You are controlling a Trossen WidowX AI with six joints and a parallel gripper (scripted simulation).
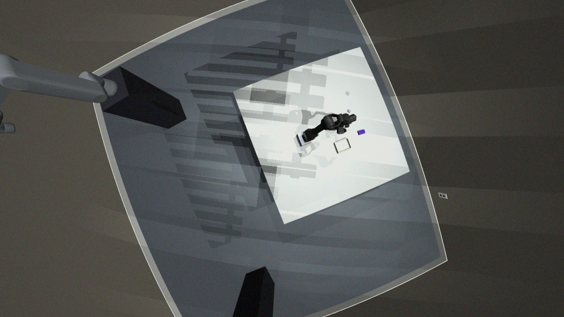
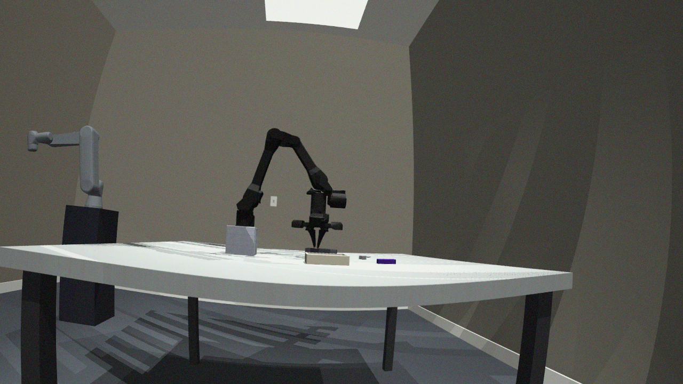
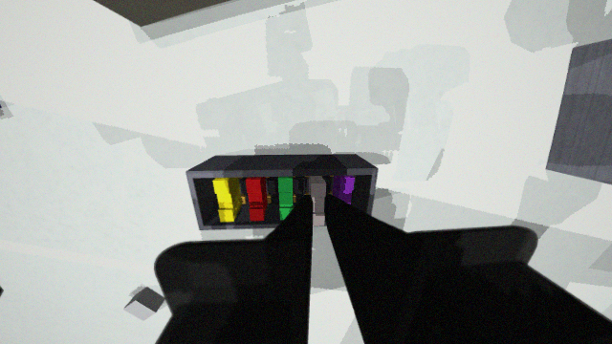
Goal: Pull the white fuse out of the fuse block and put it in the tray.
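The dark fuse block (image 3: 287,162) (image 2: 332,250) stands on the table; in the wrist view it holds a row of yellow, red, green, white and purple fuses. The white fuse (image 3: 317,191), greyed by shadow, is in its slot between the green fuse (image 3: 285,191) and the purple fuse (image 3: 349,184). My gripper (image 3: 316,201) (image 2: 316,246) points down over the block and is shut on the white fuse. The fingers hide part of the fuse and its lower end. The cream tray (image 1: 335,149) (image 2: 327,259) stands beside the block, nearer the exterior camera.
The yellow fuse (image 3: 226,198) and the red fuse (image 3: 256,198) are in the block's other slots. A purple box (image 1: 361,132) (image 2: 386,261) lies beyond the tray. Small grey cubes lie on the table, one of them (image 3: 143,303) near the block. The arm's pale base block (image 2: 240,240) stands to the left.
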